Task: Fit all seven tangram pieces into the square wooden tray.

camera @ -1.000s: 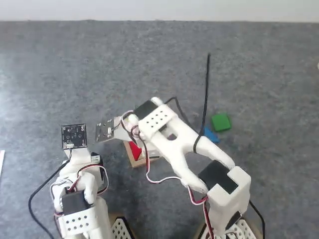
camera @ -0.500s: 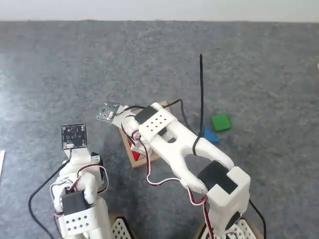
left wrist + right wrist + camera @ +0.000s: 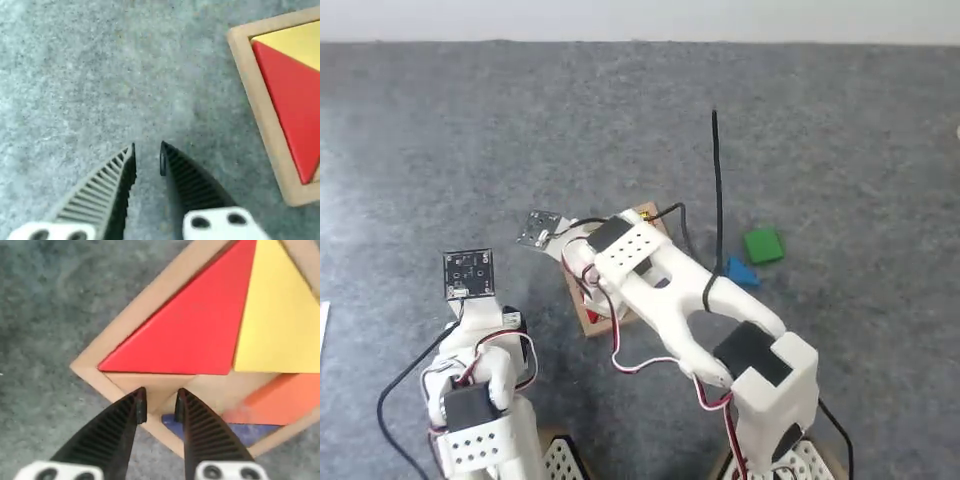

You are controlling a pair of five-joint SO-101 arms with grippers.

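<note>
Though mostly covered by the right arm (image 3: 660,285) in the high view, can still make out square wooden tray (image 3: 131,315) lying flat on gray carpet (image 3: 470,130). Holds four pieces seated inside the rim: red triangle (image 3: 195,325) with its long edge along the tray rim, yellow triangle (image 3: 275,315) touching red along a shared edge, orange piece (image 3: 280,400) touching yellow, dark blue piece (image 3: 250,431) wedged between orange and the rim. Leaves a bare wooden patch of tray floor between red's short edge and the dark blue piece. Off the tray, on the carpet on the side away from the left arm (image 3: 475,400): green piece (image 3: 763,245) and blue piece (image 3: 740,270), just beside each other, blue the nearer to the tray, neither touching it. Right gripper (image 3: 160,402) hanging directly over the tray's bare corner patch, fingers (image 3: 125,425) parted by a narrow gap, gripping nothing, tray floor and rim visible between the tips. Cannot tell whether the tips touch the wood. Left gripper (image 3: 147,150) over bare carpet beside another tray corner, clear of the rim, fingers likewise a little apart and holding nothing. From that wrist view, can also see red and yellow meeting just inside the tray rim.
</note>
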